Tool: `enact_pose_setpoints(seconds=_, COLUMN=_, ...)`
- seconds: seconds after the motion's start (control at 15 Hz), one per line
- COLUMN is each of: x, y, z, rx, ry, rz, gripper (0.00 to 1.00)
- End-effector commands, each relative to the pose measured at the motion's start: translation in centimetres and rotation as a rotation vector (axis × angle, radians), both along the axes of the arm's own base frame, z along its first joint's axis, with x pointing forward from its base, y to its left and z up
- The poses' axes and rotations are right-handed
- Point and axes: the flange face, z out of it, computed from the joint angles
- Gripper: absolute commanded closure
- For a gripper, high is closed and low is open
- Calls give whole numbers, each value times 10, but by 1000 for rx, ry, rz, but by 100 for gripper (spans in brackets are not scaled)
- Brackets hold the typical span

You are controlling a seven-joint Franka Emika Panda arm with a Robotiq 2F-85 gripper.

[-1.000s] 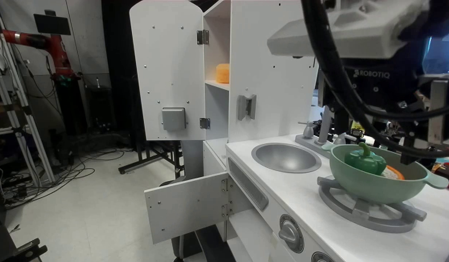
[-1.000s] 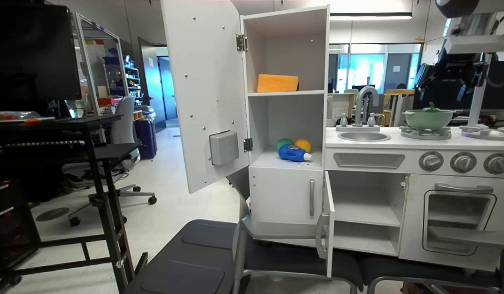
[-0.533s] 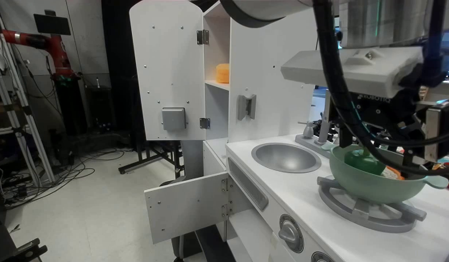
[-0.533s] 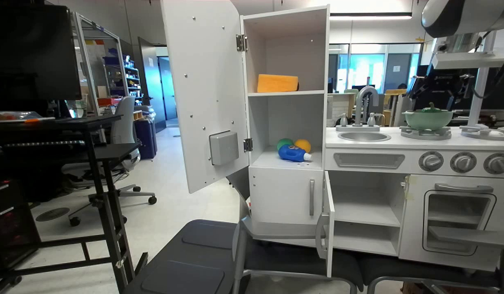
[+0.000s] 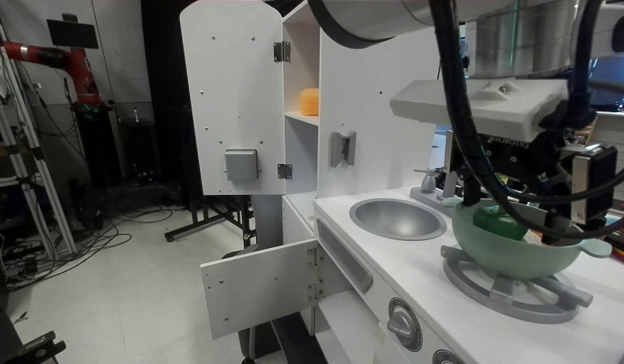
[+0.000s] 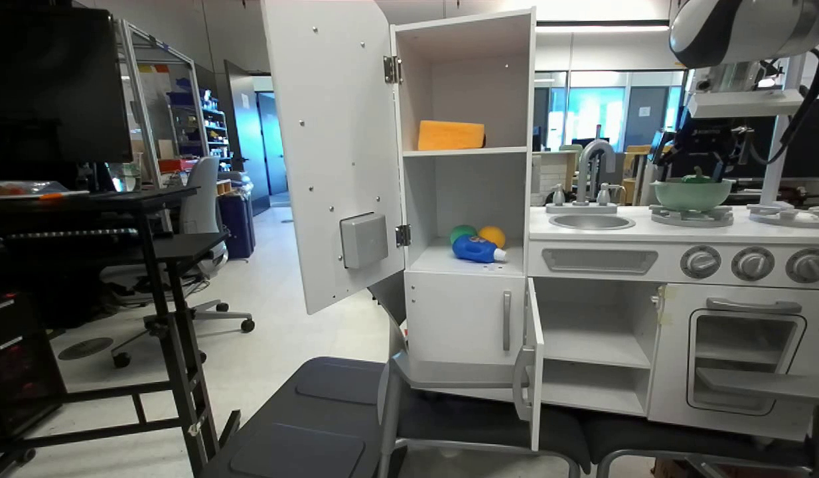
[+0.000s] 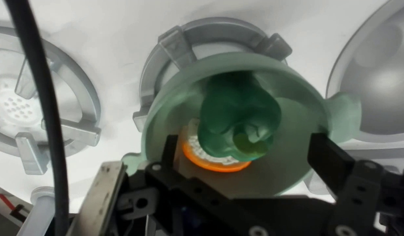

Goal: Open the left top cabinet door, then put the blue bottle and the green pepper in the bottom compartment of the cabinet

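Green pepper in the bowl, ungripped.
Judged light, stiff and slick, likely hollow plastic; best taken squarely across its widest part, squeezed lightly. Gripper at the bowl, jaws spread wide, holding nothing.

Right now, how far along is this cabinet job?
Done: the top door stands open, and the bottle lies in the middle compartment. In hand: apparently fetching the pepper; the tool is open at the bowl, with the pepper inside it, not yet gripped. Left: grip the pepper, lift it out and set it in that compartment.
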Motion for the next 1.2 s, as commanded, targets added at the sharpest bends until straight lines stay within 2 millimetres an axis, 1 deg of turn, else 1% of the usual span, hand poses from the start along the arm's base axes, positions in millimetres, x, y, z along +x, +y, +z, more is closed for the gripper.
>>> enact_pose_setpoints(seconds=0.0, x=7, y=2, z=2, rx=38, ry=15, rz=27, gripper=0)
enact_pose_setpoints(seconds=0.13, x=8, y=6, z=3, rx=47, ry=30, rz=34, gripper=0)
enact_pose_setpoints(seconds=0.2, x=7, y=4, z=-1, rx=53, ry=36, rz=37, gripper=0)
enact_pose_setpoints(seconds=0.33, x=8, y=5, z=2, rx=56, ry=47, rz=41, gripper=0)
enact_pose_setpoints(seconds=0.4, x=7, y=3, z=-2, rx=59, ry=51, rz=43, gripper=0)
enact_pose_setpoints(seconds=0.47, x=7, y=4, z=-1, rx=59, ry=58, rz=44, gripper=19)
enact_pose_setpoints(seconds=0.8, x=8, y=1, z=-6, rx=57, ry=66, rz=48, gripper=58)
enact_pose_setpoints(seconds=0.93, x=9, y=3, z=-2, rx=55, ry=70, rz=50, gripper=73)
enact_pose_setpoints(seconds=1.0, x=6, y=3, z=-1, rx=61, ry=72, rz=58, gripper=78)
enact_pose_setpoints(seconds=1.13, x=0, y=7, z=11, rx=58, ry=80, rz=71, gripper=78)
